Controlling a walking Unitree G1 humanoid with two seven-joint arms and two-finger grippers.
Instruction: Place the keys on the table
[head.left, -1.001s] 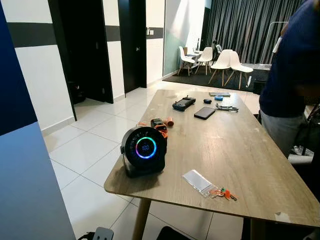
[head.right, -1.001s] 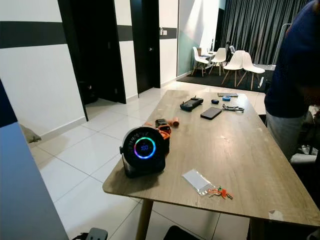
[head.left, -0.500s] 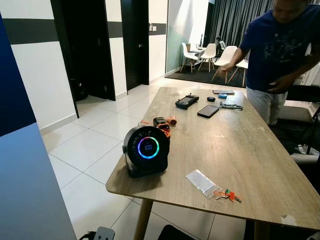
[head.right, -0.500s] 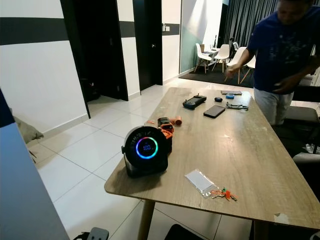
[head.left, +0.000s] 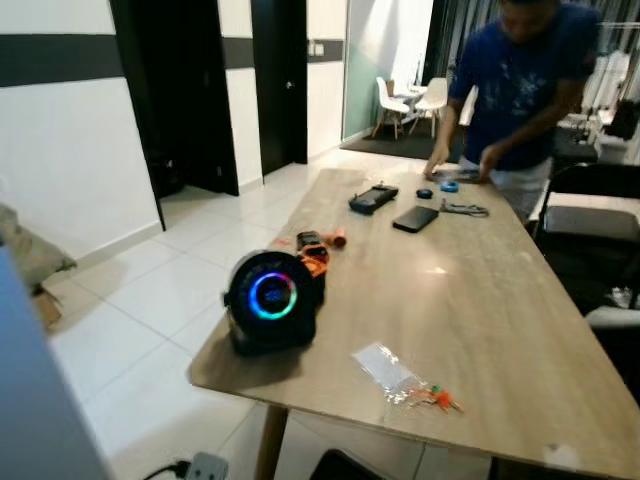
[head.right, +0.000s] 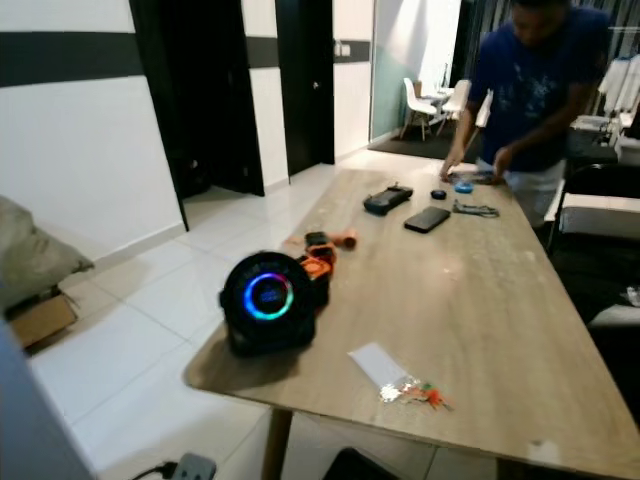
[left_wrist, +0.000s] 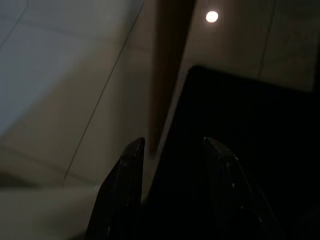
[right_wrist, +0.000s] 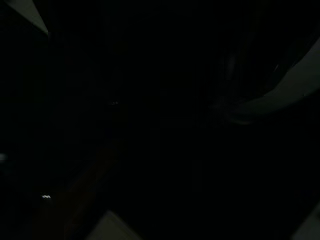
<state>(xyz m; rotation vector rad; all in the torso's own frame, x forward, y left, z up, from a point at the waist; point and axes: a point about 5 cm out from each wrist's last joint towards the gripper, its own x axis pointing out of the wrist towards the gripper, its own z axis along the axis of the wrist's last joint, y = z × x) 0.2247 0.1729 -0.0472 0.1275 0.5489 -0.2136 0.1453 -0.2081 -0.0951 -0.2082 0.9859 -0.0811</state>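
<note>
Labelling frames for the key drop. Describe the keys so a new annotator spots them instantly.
Start at the long wooden table and go to its near edge, right of the round black speaker with the glowing ring. The keys lie flat there, at the end of a clear plastic card holder. Their orange and green tags set them apart.

You're looking at a long wooden table (head.left: 470, 290) sitting on white floor tiles. Lying near its front edge: keys (head.left: 432, 398) touching a clear card sleeve (head.left: 383, 366), with a round black speaker (head.left: 265, 300) glowing beside orange-black tools (head.left: 314, 248). Sitting at the far end: a black controller (head.left: 372, 199), phone (head.left: 414, 218) and small items.
</note>
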